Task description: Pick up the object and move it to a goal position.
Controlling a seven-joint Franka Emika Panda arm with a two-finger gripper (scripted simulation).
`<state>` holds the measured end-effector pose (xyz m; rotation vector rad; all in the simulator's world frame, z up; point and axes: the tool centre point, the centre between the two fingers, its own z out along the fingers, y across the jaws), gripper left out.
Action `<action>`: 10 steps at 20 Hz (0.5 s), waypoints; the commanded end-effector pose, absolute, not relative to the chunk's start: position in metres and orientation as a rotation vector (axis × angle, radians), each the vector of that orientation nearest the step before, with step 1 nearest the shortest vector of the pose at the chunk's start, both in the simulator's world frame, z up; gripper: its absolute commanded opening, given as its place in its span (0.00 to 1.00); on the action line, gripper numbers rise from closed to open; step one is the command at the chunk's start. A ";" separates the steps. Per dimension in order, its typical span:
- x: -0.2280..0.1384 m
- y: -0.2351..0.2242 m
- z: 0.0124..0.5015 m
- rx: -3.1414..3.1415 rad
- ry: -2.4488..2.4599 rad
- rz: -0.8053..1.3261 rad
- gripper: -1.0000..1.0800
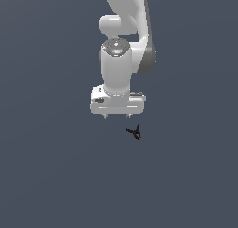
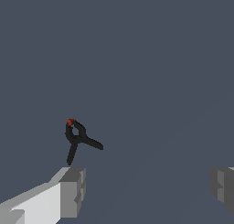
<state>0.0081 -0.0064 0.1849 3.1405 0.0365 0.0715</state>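
The object is a tiny black clamp with thin splayed prongs and a small red tip. It lies on the dark grey floor just below and to the exterior view's right of my white gripper. In the wrist view the clamp lies close beyond one grey fingertip, not between the fingers. My gripper is open and empty, its fingers wide apart, above the floor.
The white arm rises from the gripper to the top of the exterior view. Only plain dark grey floor shows around it.
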 end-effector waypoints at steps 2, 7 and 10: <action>0.008 -0.006 0.184 3.140 0.036 0.070 0.96; 0.002 -0.004 0.171 3.134 0.027 0.025 0.96; -0.001 -0.004 0.167 3.131 0.010 0.005 0.96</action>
